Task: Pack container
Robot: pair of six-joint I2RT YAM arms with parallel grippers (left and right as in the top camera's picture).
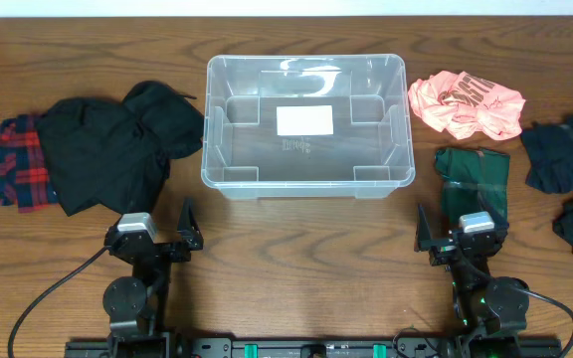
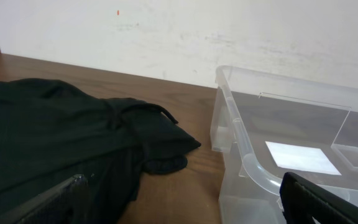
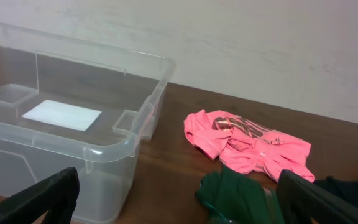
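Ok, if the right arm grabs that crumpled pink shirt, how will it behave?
The pink shirt lies crumpled in soft folds, so it will probably go floppy and drape from the pinch point. It looks like thin fabric, likely light. Pushed, it would likely bunch rather than slide whole.

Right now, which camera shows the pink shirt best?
The right wrist view: the pink shirt lies close and large, crumpled, dark print visible. Overhead shows it whole but small, right of the container. The left wrist view misses it.
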